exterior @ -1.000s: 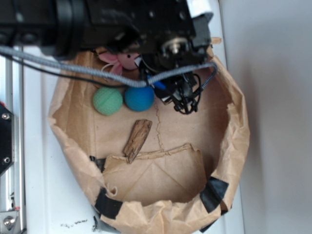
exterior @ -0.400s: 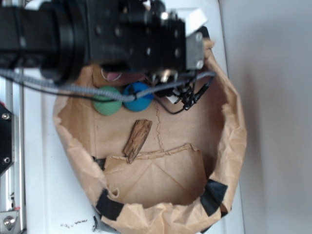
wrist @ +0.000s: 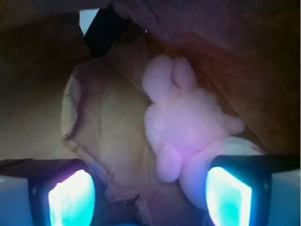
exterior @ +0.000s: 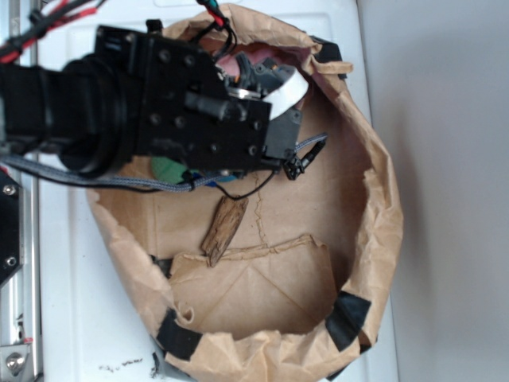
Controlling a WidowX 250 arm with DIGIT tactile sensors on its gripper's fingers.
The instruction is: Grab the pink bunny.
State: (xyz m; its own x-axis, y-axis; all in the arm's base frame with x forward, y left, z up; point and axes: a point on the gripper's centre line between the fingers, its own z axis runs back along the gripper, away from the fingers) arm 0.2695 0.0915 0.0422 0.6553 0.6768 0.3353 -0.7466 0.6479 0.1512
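Crumpled brown paper bag [exterior: 382,215] surrounds fuzzy pink bunny [wrist: 188,127]; end effector [wrist: 148,195] spread wide, empty.

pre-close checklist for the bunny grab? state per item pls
1. Jaws open: ok, gripper pads apart.
2. pink bunny in wrist view: ok, ahead of the jaws.
3. Bunny centred between pads: not ok, it sits toward the right pad.
4. Path free of paper bag wall: cannot tell, crumpled paper lies close beside the bunny.
5. Bunny visible in exterior view: partly, arm hides most of it.
6. Depth to bunny: cannot tell.
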